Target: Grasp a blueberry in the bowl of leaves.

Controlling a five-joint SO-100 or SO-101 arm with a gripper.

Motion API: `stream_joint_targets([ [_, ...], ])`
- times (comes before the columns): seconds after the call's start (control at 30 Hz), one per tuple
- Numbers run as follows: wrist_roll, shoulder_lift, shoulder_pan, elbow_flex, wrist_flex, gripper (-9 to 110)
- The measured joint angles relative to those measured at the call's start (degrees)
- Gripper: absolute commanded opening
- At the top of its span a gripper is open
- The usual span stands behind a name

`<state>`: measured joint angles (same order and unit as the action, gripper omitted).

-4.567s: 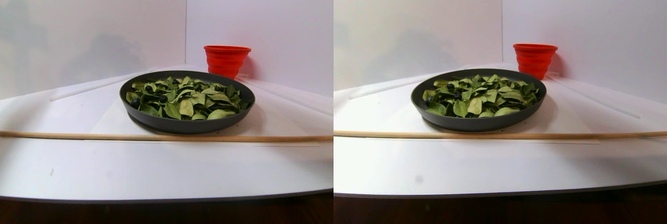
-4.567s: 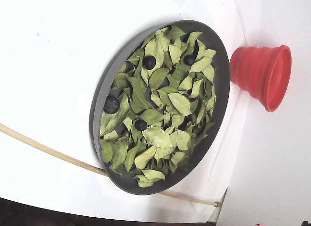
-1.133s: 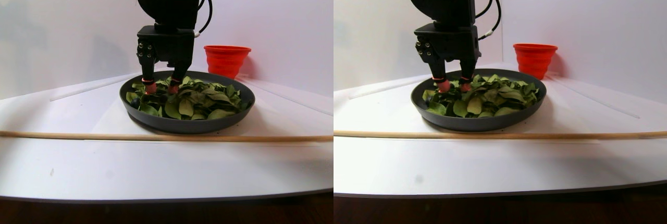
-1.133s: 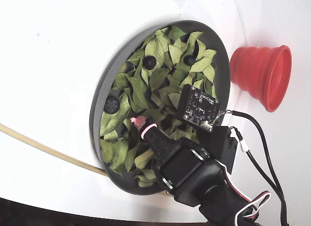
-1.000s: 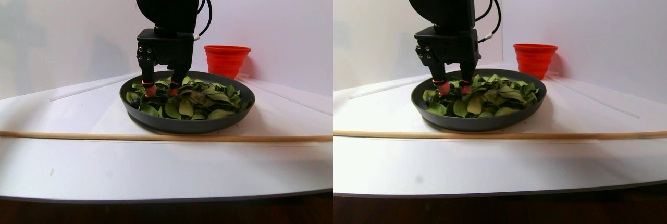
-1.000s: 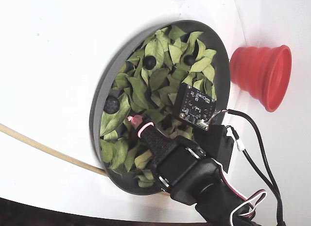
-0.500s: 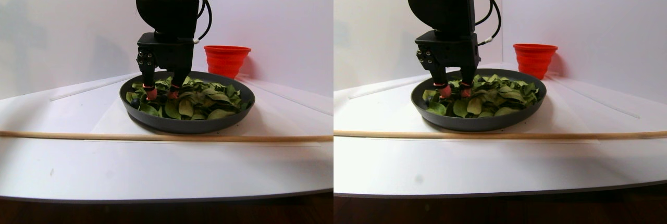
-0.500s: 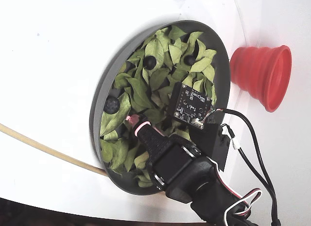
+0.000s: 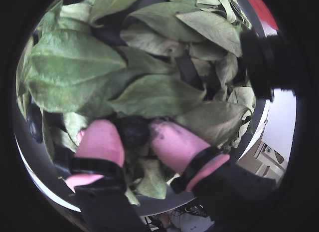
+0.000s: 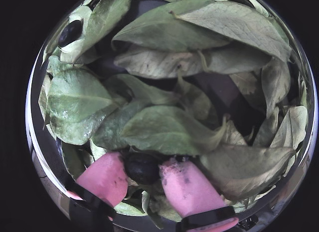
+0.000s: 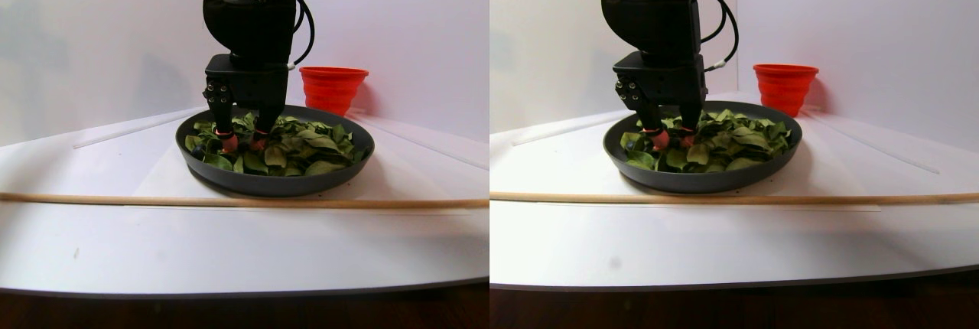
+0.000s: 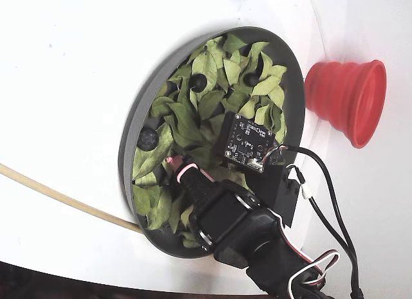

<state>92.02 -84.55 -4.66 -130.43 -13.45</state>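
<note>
— What is around you, starting with the biggest?

— A white table (image 11: 229, 245) carries everything. A thin wooden stick (image 11: 245, 202) lies across it in front of the bowl of leaves (image 12: 129, 128), a wide dark-grey dish heaped with light-green leaves. Behind the bowl in the stereo pair view stands a red ribbed cup (image 11: 332, 88), apart from the rim.

— And your arm?

— It comes down over the bowl, and my gripper (image 10: 144, 179) is sunk into the leaves near the bowl's left side as the stereo pair view shows it.

— What has the gripper got?

— In both wrist views my two pink fingertips (image 9: 102, 142) stand a little apart with the blueberry (image 10: 142, 167) lodged between them, each tip right against it. The jaws are narrowed to the berry's width, and it sits low among the leaves.

— Any other berries?

— A darker one (image 12: 148, 139) lies by the rim, to the left of my gripper in the fixed view, and another (image 12: 197, 82) rests farther up among the leaves.
</note>
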Motion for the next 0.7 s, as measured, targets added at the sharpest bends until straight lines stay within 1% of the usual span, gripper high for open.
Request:
stream_joint_targets([
  [0.5, 1.5, -0.4, 0.0, -0.1, 0.0, 10],
  [0.7, 2.0, -3.9, 0.0, -1.4, 0.1, 9],
])
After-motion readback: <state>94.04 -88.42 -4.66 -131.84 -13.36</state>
